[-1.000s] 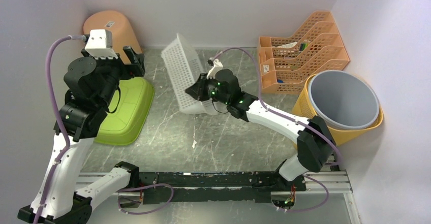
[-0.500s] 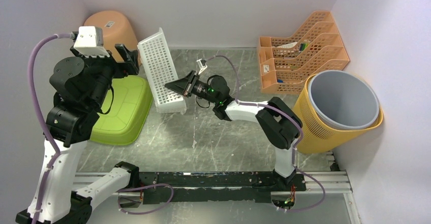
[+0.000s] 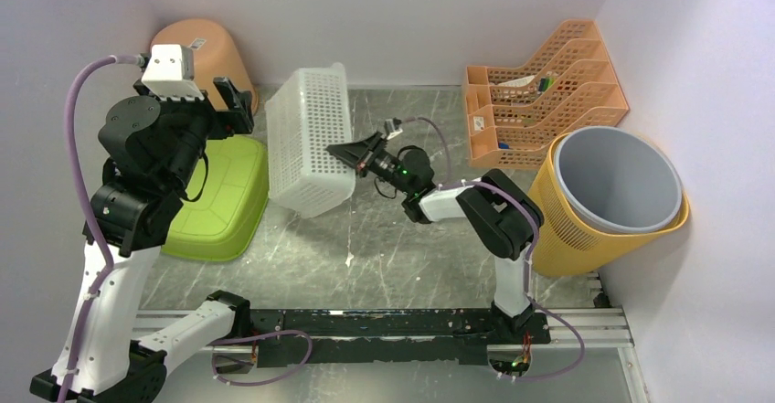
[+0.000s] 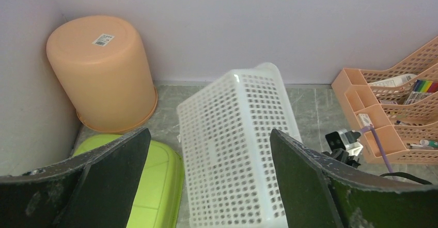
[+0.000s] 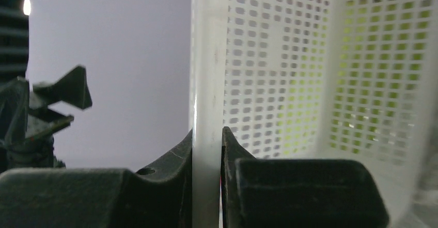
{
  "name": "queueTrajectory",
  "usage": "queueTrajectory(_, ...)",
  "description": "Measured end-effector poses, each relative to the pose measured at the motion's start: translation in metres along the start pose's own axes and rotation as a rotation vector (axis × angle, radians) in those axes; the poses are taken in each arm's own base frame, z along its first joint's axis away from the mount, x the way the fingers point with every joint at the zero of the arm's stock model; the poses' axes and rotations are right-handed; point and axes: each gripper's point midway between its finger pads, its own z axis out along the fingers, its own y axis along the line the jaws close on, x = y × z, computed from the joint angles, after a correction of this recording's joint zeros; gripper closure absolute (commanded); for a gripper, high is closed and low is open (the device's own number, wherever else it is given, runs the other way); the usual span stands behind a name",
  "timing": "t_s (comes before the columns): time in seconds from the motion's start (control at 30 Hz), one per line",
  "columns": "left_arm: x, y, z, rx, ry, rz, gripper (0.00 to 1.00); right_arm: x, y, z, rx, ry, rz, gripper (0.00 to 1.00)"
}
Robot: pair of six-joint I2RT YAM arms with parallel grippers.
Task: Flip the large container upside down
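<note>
The large container is a white perforated basket (image 3: 313, 138), held off the table and tipped so its bottom faces mostly left. My right gripper (image 3: 347, 153) is shut on the basket's right rim; in the right wrist view the rim (image 5: 206, 83) is pinched between the two fingers (image 5: 206, 135), with the mesh interior (image 5: 310, 57) to the right. My left gripper (image 3: 233, 101) hovers open at the back left, above and apart from the basket. In the left wrist view the basket (image 4: 243, 150) lies between and well beyond that gripper's wide-spread fingers (image 4: 209, 135).
A green tub (image 3: 224, 202) lies left of the basket. An upturned orange bucket (image 3: 196, 47) stands in the back left corner. At the back right is an orange file organizer (image 3: 539, 88). A grey bin inside a yellow basket (image 3: 617, 179) stands at the right wall.
The right wrist has rolled and turned the basket partway toward bottom-up, keeping its grip on the rim. The left arm shifted slightly and stayed open.
</note>
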Motion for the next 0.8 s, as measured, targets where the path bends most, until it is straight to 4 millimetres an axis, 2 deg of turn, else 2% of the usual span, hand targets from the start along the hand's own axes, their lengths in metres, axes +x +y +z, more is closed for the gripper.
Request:
queueTrajectory(0.03, 0.000, 0.000, 0.000, 0.000, 0.000, 0.002, 0.02, -0.009, -0.011, -0.009, 0.025, -0.028, 0.016, 0.94)
queueTrajectory(0.2, 0.000, 0.000, 0.000, 0.000, 0.000, 0.002, 0.02, -0.041, -0.043, -0.035, 0.098, -0.120, 0.057, 0.82)
queueTrajectory(0.43, 0.000, 0.000, 0.000, 0.000, 0.000, 0.002, 0.02, -0.063, -0.080, -0.054, 0.163, -0.143, 0.035, 0.67)
queueTrajectory(0.63, 0.002, 0.000, 0.001, -0.001, 0.003, 0.003, 0.02, -0.072, -0.114, -0.075, 0.285, -0.134, 0.002, 0.65)
queueTrajectory(0.8, 0.010, 0.000, 0.004, -0.002, 0.020, 0.007, 0.02, -0.080, -0.128, -0.084, 0.363, -0.118, -0.032, 0.63)
